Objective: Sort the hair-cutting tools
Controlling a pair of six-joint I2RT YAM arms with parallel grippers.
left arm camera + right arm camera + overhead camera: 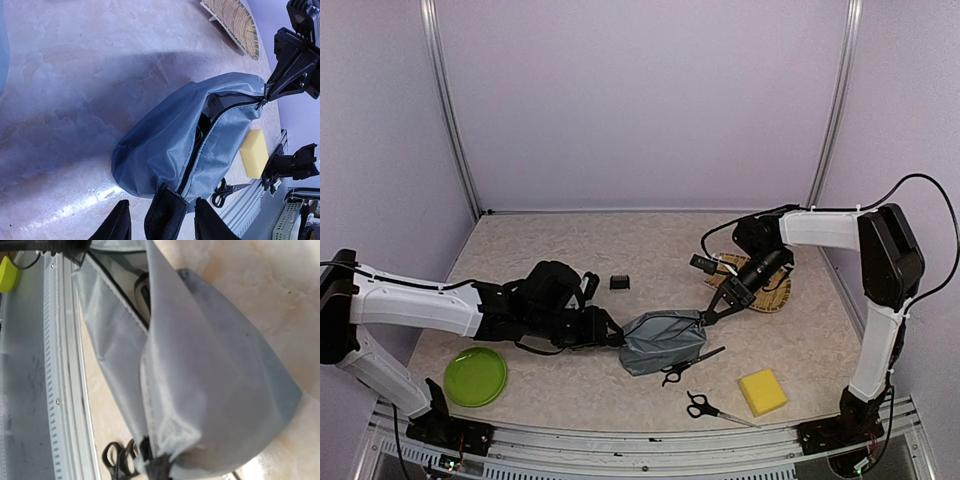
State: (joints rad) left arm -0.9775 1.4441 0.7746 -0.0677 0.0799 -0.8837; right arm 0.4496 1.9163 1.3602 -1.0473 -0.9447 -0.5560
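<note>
Closest to the lens, at the bottom edge of the left wrist view, my left gripper (161,201) has its fingers half-closed around the black end tab (165,220) of the grey pouch (160,135). Slivers of gap show on both sides, so I cannot tell whether it truly pinches. At the right of that frame my right gripper (267,92) is clamped on the far end of the zip (200,145). I read this as one arm anchoring the pouch while the other works the zip, which gapes along its upper stretch.

A dark shape (206,112) sits inside the mouth. It is possibly the clipper, which I cannot find in the open.

From overhead, one pair of scissors (692,365) lies just beside the pouch's lower right. The second pair of scissors (708,407) lies lower, near the yellow sponge (762,391). The tiny black block (619,283) sits above the pouch, mid-frame. No tool lies on the green plate (475,377) at lower left. The woven tray (775,300) is half hidden under my right arm.
</note>
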